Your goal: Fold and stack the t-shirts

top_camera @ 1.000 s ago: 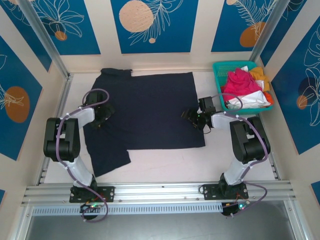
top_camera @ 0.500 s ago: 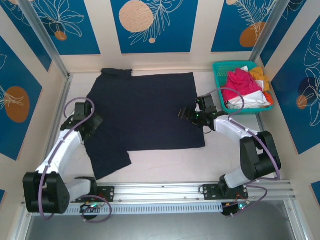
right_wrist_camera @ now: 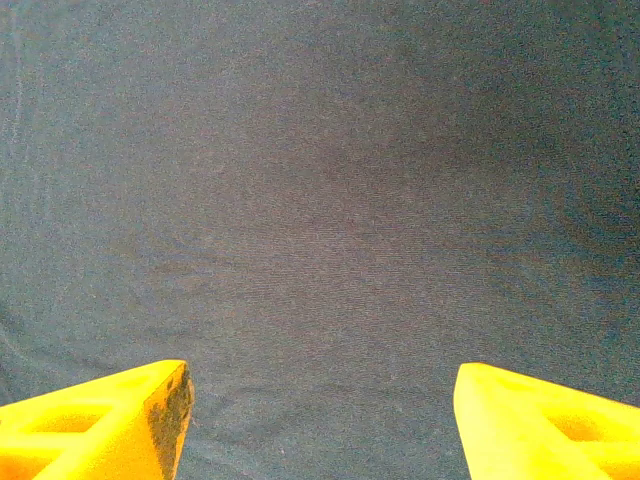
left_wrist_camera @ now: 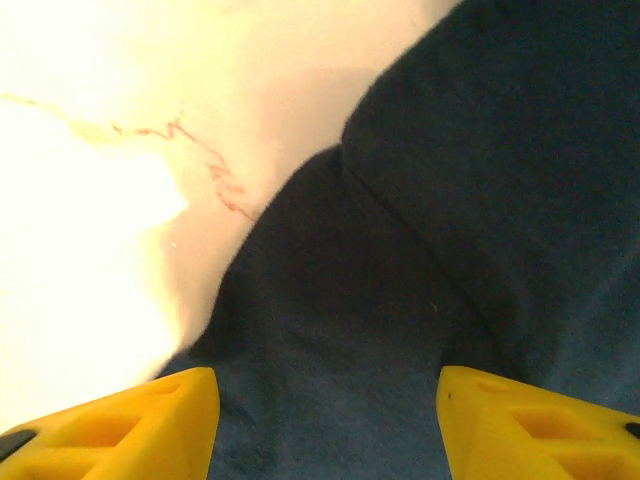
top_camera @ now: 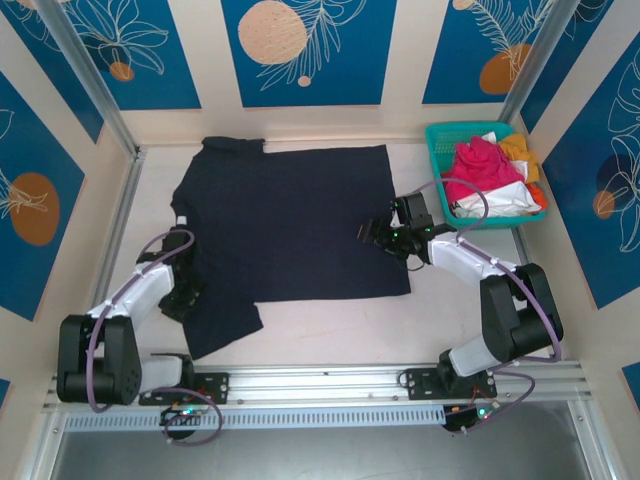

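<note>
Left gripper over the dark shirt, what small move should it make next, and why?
Probably lower the left gripper and pinch the cloth edge. It is open over the sleeve edge of the navy t-shirt, beside the bare table, gripping nothing, and the shirt lies unfolded.

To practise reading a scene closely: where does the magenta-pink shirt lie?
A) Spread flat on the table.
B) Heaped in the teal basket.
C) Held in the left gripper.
B: the top view shows the magenta-pink shirt bunched inside the teal basket.
</note>
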Available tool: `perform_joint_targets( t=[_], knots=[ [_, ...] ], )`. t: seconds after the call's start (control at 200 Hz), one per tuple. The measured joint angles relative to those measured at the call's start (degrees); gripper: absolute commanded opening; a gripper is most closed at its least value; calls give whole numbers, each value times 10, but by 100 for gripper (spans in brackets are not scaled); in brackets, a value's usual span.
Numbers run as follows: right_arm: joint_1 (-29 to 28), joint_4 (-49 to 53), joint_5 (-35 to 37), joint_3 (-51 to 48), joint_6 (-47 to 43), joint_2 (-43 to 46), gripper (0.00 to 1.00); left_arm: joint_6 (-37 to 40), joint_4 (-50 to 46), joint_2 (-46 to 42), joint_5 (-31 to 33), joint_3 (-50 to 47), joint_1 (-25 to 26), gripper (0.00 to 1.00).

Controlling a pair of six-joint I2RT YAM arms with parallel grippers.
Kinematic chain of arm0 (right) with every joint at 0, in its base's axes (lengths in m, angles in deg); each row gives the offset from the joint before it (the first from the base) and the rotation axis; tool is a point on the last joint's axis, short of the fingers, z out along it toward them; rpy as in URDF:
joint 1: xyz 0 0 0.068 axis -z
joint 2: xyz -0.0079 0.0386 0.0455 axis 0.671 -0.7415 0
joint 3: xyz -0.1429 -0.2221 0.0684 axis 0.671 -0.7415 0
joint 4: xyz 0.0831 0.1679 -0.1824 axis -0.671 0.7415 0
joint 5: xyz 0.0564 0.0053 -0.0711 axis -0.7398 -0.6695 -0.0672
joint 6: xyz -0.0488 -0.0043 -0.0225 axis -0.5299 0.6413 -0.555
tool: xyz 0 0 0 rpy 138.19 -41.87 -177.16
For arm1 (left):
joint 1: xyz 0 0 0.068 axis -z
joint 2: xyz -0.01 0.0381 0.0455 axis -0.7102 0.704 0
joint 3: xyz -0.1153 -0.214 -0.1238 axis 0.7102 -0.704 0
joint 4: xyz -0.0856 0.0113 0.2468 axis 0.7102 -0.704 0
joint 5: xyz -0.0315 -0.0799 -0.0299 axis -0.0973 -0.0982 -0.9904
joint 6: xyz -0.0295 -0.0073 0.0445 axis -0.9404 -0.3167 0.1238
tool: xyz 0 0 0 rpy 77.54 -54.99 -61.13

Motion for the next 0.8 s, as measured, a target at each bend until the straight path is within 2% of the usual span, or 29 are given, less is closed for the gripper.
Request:
perform_joint_targets(
  t=[0.255,0.53,0.695,0.8],
  knots=[
    [0,3,0,-5,0,0,70,2,7,14,16,4,-10,52],
    [0,5,0,-5,0,-5,70,13,28,14,14,-18,-31,50],
    [-2,6,0,-5,1,-12,70,14,52,22,1,-30,-36,32],
    [-3,11,2,-5,2,-12,70,15,68,27,-4,-30,-40,12]
  ],
)
